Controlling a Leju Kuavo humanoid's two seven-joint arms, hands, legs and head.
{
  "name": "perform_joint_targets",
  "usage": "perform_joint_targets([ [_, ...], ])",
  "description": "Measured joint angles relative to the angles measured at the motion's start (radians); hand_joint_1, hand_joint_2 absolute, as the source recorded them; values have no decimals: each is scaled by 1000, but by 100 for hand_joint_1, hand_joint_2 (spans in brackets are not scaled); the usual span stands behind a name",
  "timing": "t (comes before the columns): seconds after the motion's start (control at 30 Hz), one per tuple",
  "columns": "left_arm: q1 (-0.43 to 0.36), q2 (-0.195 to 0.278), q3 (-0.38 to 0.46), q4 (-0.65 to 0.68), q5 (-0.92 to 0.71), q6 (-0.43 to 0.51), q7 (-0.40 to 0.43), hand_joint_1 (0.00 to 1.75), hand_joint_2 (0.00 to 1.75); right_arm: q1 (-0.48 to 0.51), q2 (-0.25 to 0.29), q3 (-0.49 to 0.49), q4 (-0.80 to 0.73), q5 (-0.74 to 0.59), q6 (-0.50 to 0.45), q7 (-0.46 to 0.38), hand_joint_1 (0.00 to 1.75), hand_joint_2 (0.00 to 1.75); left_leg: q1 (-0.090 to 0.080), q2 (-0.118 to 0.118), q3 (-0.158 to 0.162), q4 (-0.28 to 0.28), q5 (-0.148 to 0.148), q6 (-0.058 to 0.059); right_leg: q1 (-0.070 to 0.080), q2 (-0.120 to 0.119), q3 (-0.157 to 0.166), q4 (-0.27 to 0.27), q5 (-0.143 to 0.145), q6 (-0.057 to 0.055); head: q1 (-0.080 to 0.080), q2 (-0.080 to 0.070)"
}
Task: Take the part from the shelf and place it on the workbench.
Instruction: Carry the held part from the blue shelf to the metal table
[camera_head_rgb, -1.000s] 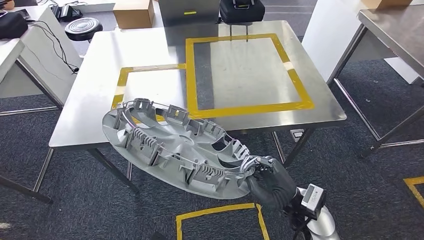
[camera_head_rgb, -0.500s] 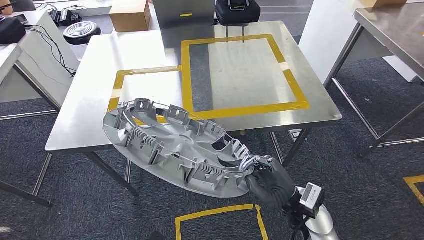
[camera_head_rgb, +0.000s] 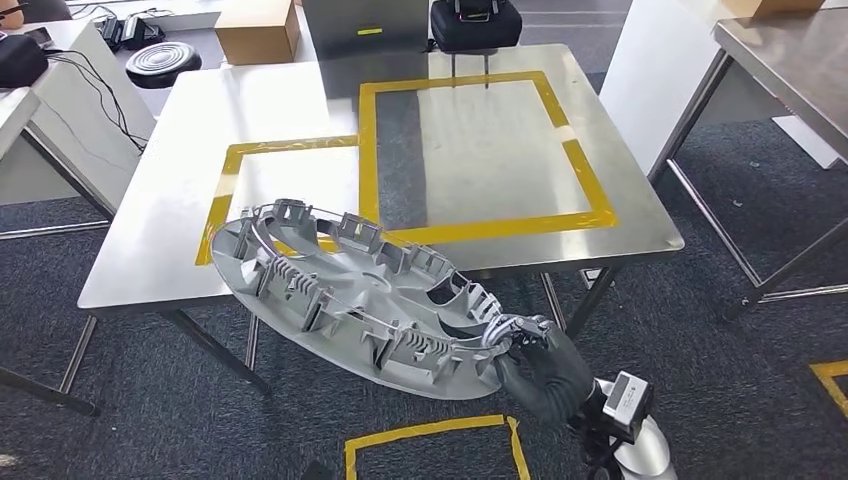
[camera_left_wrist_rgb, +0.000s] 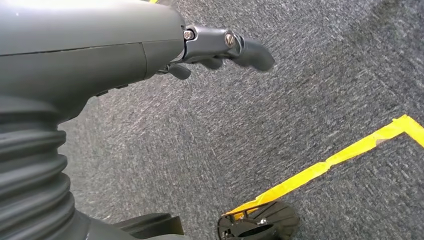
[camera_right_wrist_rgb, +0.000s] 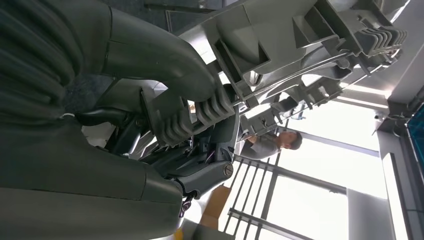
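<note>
The part is a large silver wheel cover (camera_head_rgb: 350, 295), ribbed inner side up, tilted in the air in front of the workbench's near edge. My right hand (camera_head_rgb: 540, 368) grips its rim at the lower right, fingers curled over the edge. In the right wrist view the thumb and fingers clamp the cover's ribbed rim (camera_right_wrist_rgb: 300, 45). The steel workbench (camera_head_rgb: 300, 110) carries two yellow tape rectangles, a large one (camera_head_rgb: 470, 145) and a smaller one (camera_head_rgb: 275, 190) to its left. My left hand (camera_left_wrist_rgb: 220, 47) hangs over the carpet with nothing in it, fingers loosely apart.
A cardboard box (camera_head_rgb: 255, 30) and a black bag (camera_head_rgb: 475, 22) sit beyond the bench's far edge. Another steel table (camera_head_rgb: 790, 60) stands at right, white desks (camera_head_rgb: 40, 110) and a stool (camera_head_rgb: 160, 60) at left. Yellow floor tape (camera_head_rgb: 430, 435) marks the carpet below.
The whole view has shifted: the workbench sits slightly nearer and lower in the picture. The wheel cover stays gripped in my right hand, its far edge still overlapping the bench's near edge.
</note>
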Motion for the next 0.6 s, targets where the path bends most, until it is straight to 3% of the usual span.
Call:
perform_joint_targets([
  [0.07,-2,0,0,-4,-2,0,-2,0,175,0,0,0,-4,1,0,0,175,175,3,0,-8,36,-14,-8,-1,0,21,-2,-17,-17,-4,0],
  [0.1,-4,0,0,-6,-3,0,-3,0,175,-1,0,-1,-6,1,1,0,175,175,3,1,-37,92,-29,-10,-2,0,37,-4,-26,-24,-7,0],
  [0.17,-3,0,0,-6,-3,0,-3,0,175,-3,1,-1,-7,1,2,-1,175,175,-1,1,-145,250,-65,-10,0,-2,65,-5,-48,-33,-10,0],
  [0.2,0,0,0,-5,-3,0,-2,0,175,-4,2,-1,-7,1,3,-1,175,175,-3,1,-200,314,-69,-8,2,-1,79,-6,-59,-36,-11,0],
  [0.23,3,0,0,-5,-4,0,1,0,175,-4,2,-1,-7,1,3,-1,175,175,-5,1,-242,342,-49,-5,3,1,96,-6,-70,-36,-12,0],
  [0.27,6,0,0,-4,-5,-1,4,0,175,-4,2,-1,-7,2,4,0,175,175,-8,1,-265,328,-3,1,4,4,114,-7,-83,-35,-12,0],
  [0.33,9,2,0,-3,-9,0,10,0,175,-4,2,-1,-7,4,5,1,175,175,-19,0,-270,206,128,21,3,10,148,-9,-111,-29,-14,0],
  [0.37,11,5,0,0,-10,0,11,0,175,-4,3,-1,-6,4,6,0,175,175,-26,-2,-264,149,178,31,6,13,159,-9,-124,-23,-14,0],
  [0.4,12,7,0,2,-11,0,12,0,175,-4,3,-1,-4,3,6,0,175,175,-32,-3,-257,110,202,39,6,15,165,-10,-135,-16,-15,0],
  [0.53,9,9,1,3,-14,1,14,0,175,-9,4,-1,-2,5,7,1,175,175,-37,-5,-238,74,174,63,4,12,179,-30,-154,10,-16,0],
  [0.6,7,6,1,2,-15,1,14,0,175,-13,4,-1,-1,5,8,1,175,175,-32,-6,-219,52,165,71,7,7,159,16,-182,12,-14,0],
])
